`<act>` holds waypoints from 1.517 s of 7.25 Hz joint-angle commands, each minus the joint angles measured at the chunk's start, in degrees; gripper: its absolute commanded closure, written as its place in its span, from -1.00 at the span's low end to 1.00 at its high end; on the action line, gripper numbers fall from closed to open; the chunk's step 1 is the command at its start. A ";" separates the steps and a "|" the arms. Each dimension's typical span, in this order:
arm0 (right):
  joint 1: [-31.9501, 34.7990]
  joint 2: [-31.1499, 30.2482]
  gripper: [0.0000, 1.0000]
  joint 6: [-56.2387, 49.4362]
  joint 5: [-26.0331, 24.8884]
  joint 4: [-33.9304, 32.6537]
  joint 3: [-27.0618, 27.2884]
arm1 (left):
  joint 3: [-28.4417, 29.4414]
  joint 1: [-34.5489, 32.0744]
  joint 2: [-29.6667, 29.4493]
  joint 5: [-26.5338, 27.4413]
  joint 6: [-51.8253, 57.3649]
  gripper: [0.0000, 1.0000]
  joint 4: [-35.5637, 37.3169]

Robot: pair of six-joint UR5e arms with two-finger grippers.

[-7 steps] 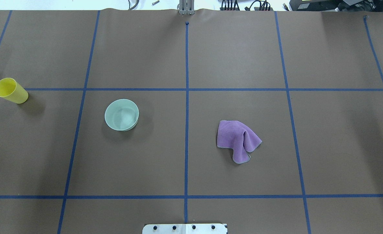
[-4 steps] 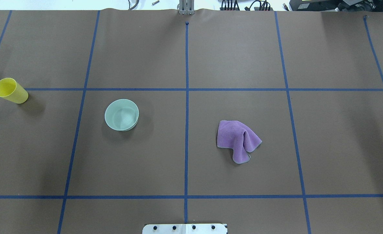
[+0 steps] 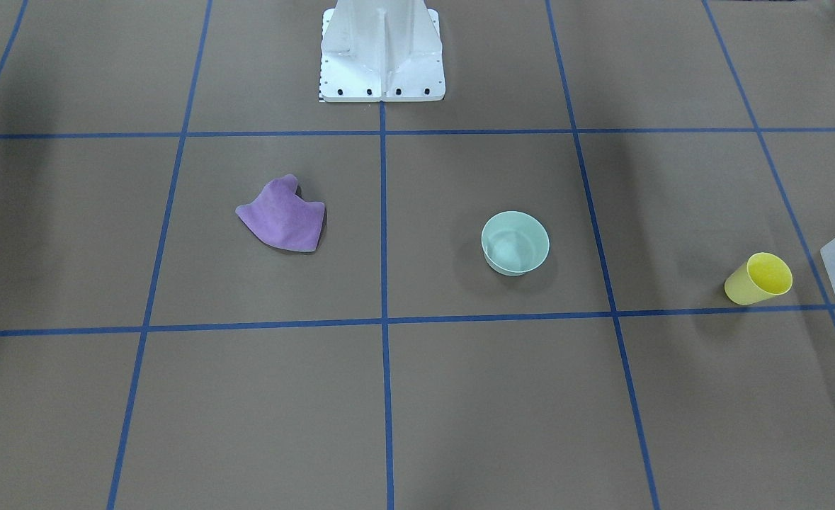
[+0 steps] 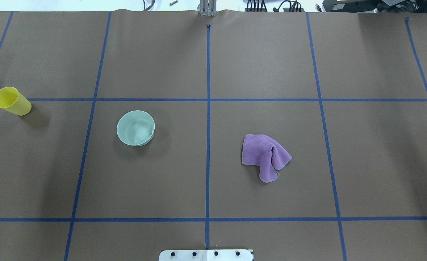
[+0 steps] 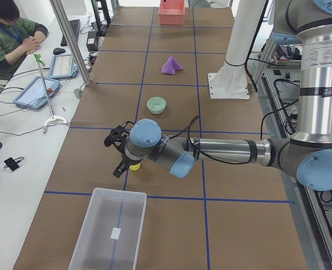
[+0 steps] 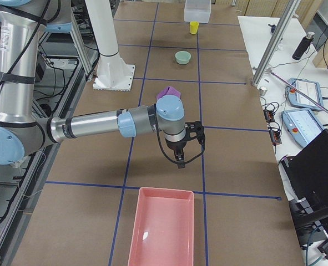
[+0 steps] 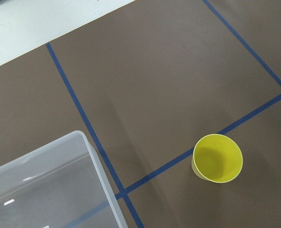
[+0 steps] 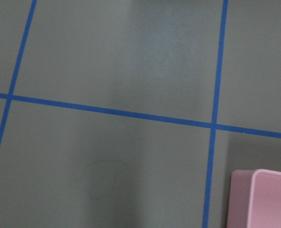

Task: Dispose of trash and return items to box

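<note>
On the brown-papered desk (image 4: 213, 65) with its blue tape grid, toward the robot's left end: small yellow plastic cup (image 4: 12, 101), upright, mouth up, by a tape line. Just beside it but apart, not touching: translucent frosted plastic box (image 7: 45, 180), with nothing to see inside but a small label. Cup outside the box.

Nearer the middle, a mint-green bowl (image 4: 135, 128), upright, alone in its square. In the next square toward the robot's right, a crumpled purple cloth (image 4: 266, 156). At the far right end, a pink tray (image 6: 164, 227).

Left end effector (image 5: 119, 163) raised above the desk close to the cup, seen only from the side; released or clenched, cannot tell. Right end effector (image 6: 180, 158) pointing down over bare desk near the pink tray; likewise cannot tell.
</note>
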 commanded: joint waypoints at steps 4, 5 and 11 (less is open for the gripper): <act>-12.02 5.08 -1.00 20.43 -5.94 6.46 0.54 | 13.53 13.24 -10.34 10.20 -20.71 -0.96 -3.84; -12.20 5.08 -1.00 20.44 -6.20 6.46 0.54 | 13.65 16.13 -10.89 11.16 -24.56 -0.96 -4.38; -12.91 5.08 -1.00 20.44 -8.05 6.55 0.46 | 15.85 20.73 -7.21 12.66 -24.96 -0.15 -10.80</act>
